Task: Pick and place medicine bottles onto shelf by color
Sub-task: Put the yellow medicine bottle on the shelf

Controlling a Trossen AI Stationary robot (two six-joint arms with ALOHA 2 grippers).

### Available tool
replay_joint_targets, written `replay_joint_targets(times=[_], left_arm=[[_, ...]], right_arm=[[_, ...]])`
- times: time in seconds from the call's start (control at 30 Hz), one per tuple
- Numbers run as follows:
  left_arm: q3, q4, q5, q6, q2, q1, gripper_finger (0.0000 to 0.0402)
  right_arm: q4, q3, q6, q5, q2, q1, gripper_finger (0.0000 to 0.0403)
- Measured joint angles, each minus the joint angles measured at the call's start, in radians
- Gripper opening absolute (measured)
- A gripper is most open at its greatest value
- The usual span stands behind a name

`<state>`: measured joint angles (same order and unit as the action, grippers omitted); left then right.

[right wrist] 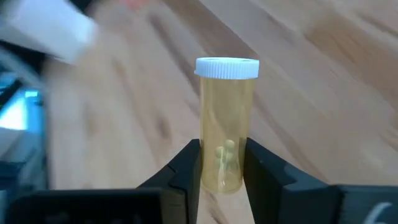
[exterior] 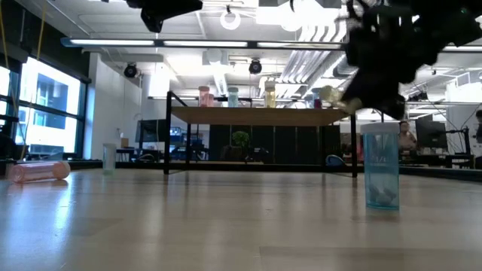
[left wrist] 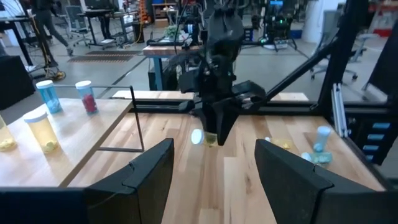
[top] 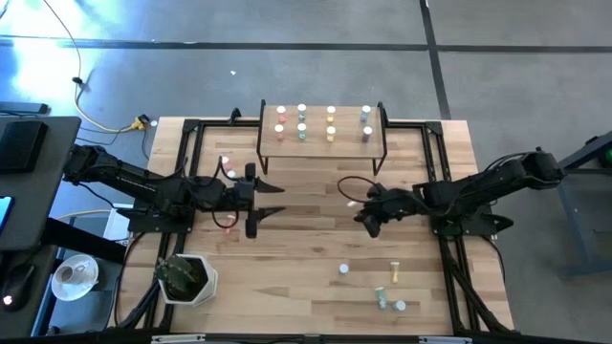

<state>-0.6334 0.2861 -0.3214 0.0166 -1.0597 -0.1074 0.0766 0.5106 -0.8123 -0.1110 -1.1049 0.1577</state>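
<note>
**Yellow bottle in hand, shelf ahead**

Bottles on the shelf (top: 322, 143) stand sorted by colour from above; the right gripper (top: 367, 212) sits mid-desk, the left gripper (top: 260, 200) waits with fingers spread. From desk level, a blue bottle (exterior: 380, 165) stands near, a pink bottle (exterior: 39, 172) lies toppled. The right wrist shows fingers pinching the yellow bottle (right wrist: 226, 124) low; I'd keep it upright, setting it beside the yellows. Plank desk (top: 306, 248), open workshop behind.

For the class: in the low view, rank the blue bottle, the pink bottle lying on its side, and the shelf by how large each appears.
1. shelf
2. blue bottle
3. pink bottle
The blue bottle stands nearest the camera, so its true size against the pink one is unsure.
</note>
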Motion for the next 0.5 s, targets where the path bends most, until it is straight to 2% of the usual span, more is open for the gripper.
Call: replay_joint_targets(times=[0.5], left_arm=[[0.0,0.084,-0.001,0.086,-0.016,0.001,0.0216]], right_arm=[[-0.552,0.0,0.484,0.029,0.0,0.0,0.0085]])
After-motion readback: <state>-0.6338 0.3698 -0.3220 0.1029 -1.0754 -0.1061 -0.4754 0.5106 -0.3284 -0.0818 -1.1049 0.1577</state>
